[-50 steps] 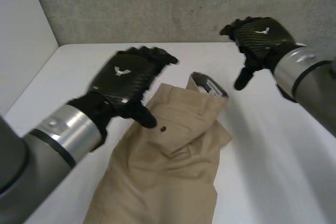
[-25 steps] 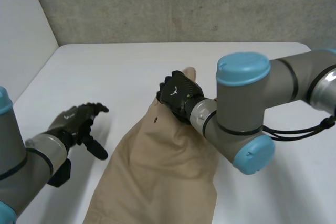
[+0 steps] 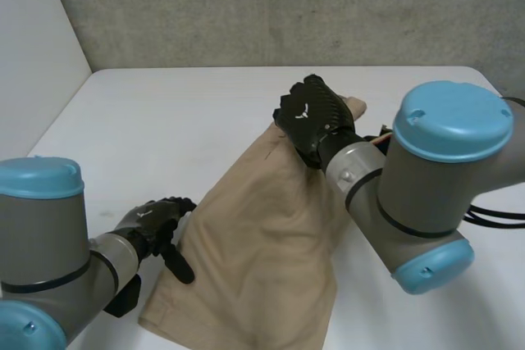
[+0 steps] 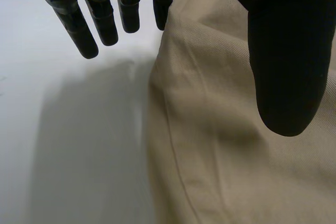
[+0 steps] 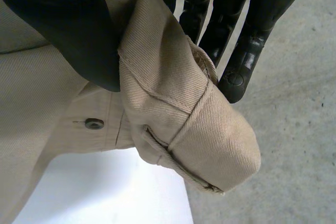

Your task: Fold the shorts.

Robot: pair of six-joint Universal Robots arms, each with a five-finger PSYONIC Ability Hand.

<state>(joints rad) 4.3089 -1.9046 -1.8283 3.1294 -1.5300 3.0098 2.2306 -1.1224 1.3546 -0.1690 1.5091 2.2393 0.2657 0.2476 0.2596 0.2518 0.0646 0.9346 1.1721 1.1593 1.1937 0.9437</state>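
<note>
Right wrist view: right hand (image 5: 58, 24) is closed on the waistband (image 5: 181, 106) of the shorts (image 3: 262, 243), with the cloth pinched between thumb and fingers. A rolled end of the band sticks out past the fingertips, and a dark button (image 5: 94, 124) sits just below the thumb.

Head view: the held end is raised off the desk (image 3: 164, 120). The rest of the shorts slopes down from the hand and lies flat toward the robot.

Left hand (image 3: 153, 220) is wide and holds nothing. Its fingers are relaxed over bare desk just beside the shorts' side edge, with the thumb above the cloth.

Judgement: the step in hand looks like pulling the waistband away from the hem end to straighten the garment.
- The pinch needs to be firm, since only a short bite of band is held.
- Low travel should let the cloth lie straight.
- The left hand should pin the edge under it first, so the lower half does not drag.

Risk: with one end gripped, the band away from the hand may sag and land skewed
</note>
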